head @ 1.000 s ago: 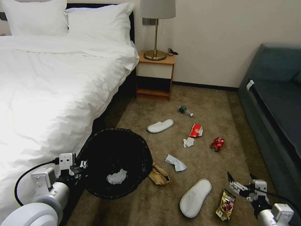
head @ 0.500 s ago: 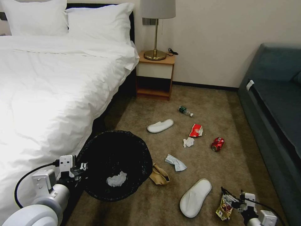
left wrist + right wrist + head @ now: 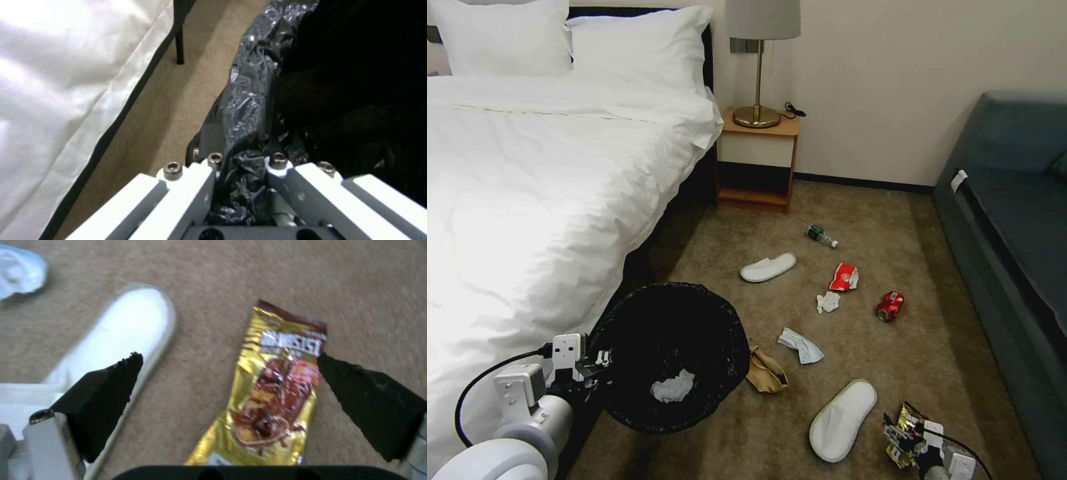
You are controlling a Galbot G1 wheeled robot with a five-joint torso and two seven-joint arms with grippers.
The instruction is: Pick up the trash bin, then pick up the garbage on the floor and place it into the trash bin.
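The black trash bin point(image 3: 694, 333) hangs tilted beside the bed, with a white tissue point(image 3: 670, 387) inside it. My left gripper point(image 3: 594, 360) is shut on its bag-lined rim point(image 3: 249, 110), the crinkled plastic pinched between the fingers point(image 3: 195, 180). My right gripper point(image 3: 902, 437) is low over the carpet at the near right, open, its black pads point(image 3: 106, 393) on either side of a gold snack wrapper point(image 3: 276, 396) without touching it. A white slipper point(image 3: 842, 419) lies just beside that wrapper point(image 3: 906, 417).
More litter lies on the carpet: a tan paper bag point(image 3: 767, 373), a bluish tissue point(image 3: 800, 345), a white tissue point(image 3: 828, 302), a red wrapper point(image 3: 844, 277), a red can point(image 3: 890, 305), a green bottle point(image 3: 820, 235), another slipper point(image 3: 768, 267). Bed point(image 3: 527, 200) left, sofa point(image 3: 1014, 233) right, nightstand point(image 3: 757, 160) behind.
My right gripper has come down and in over the gold wrapper, staying open. The bin in my left gripper has sunk slightly.
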